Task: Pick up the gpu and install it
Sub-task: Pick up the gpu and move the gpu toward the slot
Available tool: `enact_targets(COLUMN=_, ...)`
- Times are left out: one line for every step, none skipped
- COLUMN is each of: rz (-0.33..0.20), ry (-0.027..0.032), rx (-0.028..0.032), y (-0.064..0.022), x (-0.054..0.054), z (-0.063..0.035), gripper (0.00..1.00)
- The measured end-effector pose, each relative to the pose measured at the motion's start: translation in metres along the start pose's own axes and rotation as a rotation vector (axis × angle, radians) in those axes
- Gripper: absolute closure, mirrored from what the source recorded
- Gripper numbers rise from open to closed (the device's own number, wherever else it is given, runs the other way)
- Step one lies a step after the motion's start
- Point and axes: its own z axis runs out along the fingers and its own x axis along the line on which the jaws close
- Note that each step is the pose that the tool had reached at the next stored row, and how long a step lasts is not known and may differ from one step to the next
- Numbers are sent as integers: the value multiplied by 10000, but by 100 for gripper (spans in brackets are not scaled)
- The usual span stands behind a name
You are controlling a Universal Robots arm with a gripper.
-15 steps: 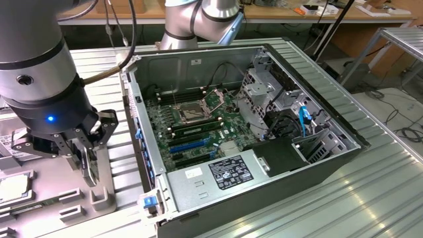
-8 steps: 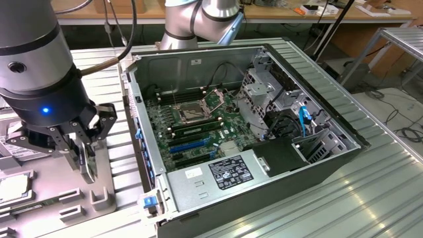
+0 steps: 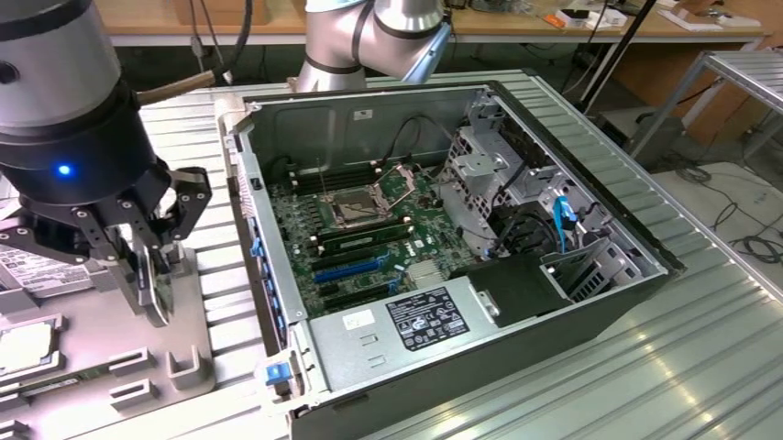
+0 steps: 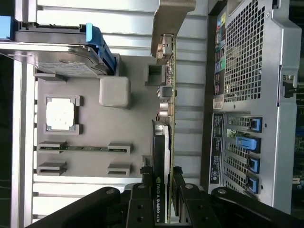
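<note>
From the wrist camera the black multi-fingered gripper (image 4: pixel 161 175) has its fingers (image 4: pixel 141 199) drawn in narrow on the gpu (image 4: pixel 171 118), a thin green circuit board seen edge-on. One finger sits on the black cooler block (image 4: pixel 159 152), whose label reads NVIDIA QUADRO K420, and another on the bare board face. The long silver end bracket (image 4: pixel 173 19) points away from the wrist.

That view also shows the flat grey parts tray (image 4: pixel 90 126) behind the card. On it are one square silver processor chip (image 4: pixel 60 114), one narrow dark memory stick (image 4: pixel 83 148) in its holders, and one silver hard drive (image 4: pixel 57 61) in a blue carrier. On the perforated rear panel I count four blue slot clips (image 4: pixel 247 142).

The exterior view gives what the wrist cannot – the open grey-and-black computer case (image 3: pixel 330 119) lying on its side, its green motherboard (image 3: pixel 367 247) facing up. The gripper is at that view's left, over the tray's edge beside the case.

There the card is a thin sliver between the fingers, and its lower edge is clear of the tray. The hard drive and tray are cut off by the frame.
</note>
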Motion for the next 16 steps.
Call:
enact_targets(rz=17, ry=-1, rx=1, y=2, x=-2, z=-54, gripper=73)
enact_targets(rz=27, ry=-1, rx=1, y=3, x=-3, z=-85, gripper=73)
enact_targets(rz=36, ry=-1, rx=2, y=4, x=-4, z=-110, gripper=73)
enact_targets(rz=45, ry=-1, rx=3, y=5, x=-5, z=-138, gripper=73)
enact_targets(rz=50, ry=-1, rx=2, y=5, x=-6, z=-153, gripper=73)
enact_targets(rz=55, ry=-2, rx=2, y=6, x=-7, z=-169, gripper=73)
enact_targets(rz=62, ry=-2, rx=2, y=6, x=-7, z=-190, gripper=73)
enact_targets(rz=71, ry=-2, rx=3, y=7, x=-9, z=-217, gripper=73)
enact_targets(rz=81, ry=-2, rx=4, y=8, x=-10, z=-246, gripper=73)
enact_targets(rz=98, ry=-3, rx=4, y=10, x=-11, z=-292, gripper=73)
enact_targets(rz=111, ry=-4, rx=4, y=11, x=-13, z=-325, gripper=73)
enact_targets(rz=134, ry=-3, rx=6, y=13, x=-14, z=-375, gripper=73)
enact_targets(rz=147, ry=-5, rx=6, y=14, x=-15, z=-402, gripper=73)
enact_targets(rz=161, ry=-5, rx=7, y=15, x=-17, z=-432, gripper=73)
enact_targets(rz=171, ry=-6, rx=7, y=15, x=-18, z=-448, gripper=73)
enact_targets(rz=176, ry=-7, rx=6, y=15, x=-17, z=-452, gripper=73)
